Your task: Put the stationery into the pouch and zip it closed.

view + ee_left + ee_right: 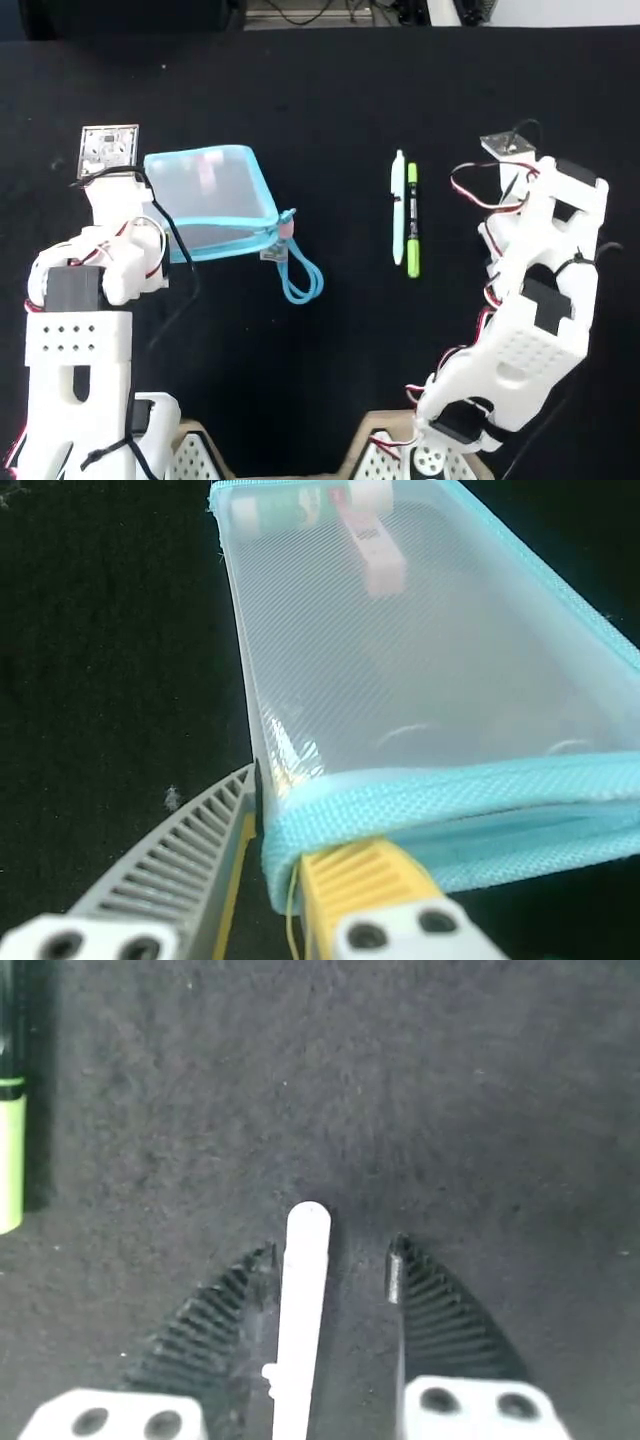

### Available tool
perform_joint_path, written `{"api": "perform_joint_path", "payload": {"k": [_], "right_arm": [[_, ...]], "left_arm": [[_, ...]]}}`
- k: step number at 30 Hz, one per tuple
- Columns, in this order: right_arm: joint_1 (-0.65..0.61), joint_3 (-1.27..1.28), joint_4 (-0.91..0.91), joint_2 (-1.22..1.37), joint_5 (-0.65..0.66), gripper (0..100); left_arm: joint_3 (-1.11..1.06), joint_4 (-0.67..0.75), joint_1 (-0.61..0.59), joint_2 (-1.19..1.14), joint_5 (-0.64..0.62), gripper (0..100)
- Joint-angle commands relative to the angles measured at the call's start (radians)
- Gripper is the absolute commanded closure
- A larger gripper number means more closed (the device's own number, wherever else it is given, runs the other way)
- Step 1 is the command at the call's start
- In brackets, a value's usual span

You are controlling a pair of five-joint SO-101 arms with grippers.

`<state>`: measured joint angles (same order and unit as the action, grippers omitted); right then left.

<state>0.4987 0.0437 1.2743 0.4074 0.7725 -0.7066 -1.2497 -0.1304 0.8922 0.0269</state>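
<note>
The pouch [205,200] lies flat on the table [340,90] by my left arm. It is soft mesh that will sag and slide unless pinned, and a few items show inside. Its firmest hold is the taped zip edge, and my left gripper [275,820] looks clamped on that corner. The white pen [398,205] and green pen [413,222] lie side by side mid-table. They look light, rigid and likely to roll, so I'd grip each mid-barrel. My right gripper [331,1252] has its jaws apart, with a white rod [300,1320] loose between them.
</note>
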Motion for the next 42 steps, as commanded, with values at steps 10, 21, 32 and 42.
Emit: {"api": "perform_joint_path", "payload": {"k": [10,21,32,42], "right_arm": [[-0.038,-0.005,-0.020,0.042,0.032,83.6],[-0.020,-0.005,-0.049,0.016,0.032,98.2],[-0.020,0.001,0.117,-0.349,0.028,98.8],[-0.077,0.019,0.235,-0.665,-0.074,98.8]], "left_arm": [[0.010,0.011,-0.002,0.011,-0.005,97],[0.013,0.011,-0.002,0.011,-0.005,97],[0.012,0.011,-0.002,0.011,-0.002,97],[0.010,0.011,-0.002,0.011,-0.002,97]]}}
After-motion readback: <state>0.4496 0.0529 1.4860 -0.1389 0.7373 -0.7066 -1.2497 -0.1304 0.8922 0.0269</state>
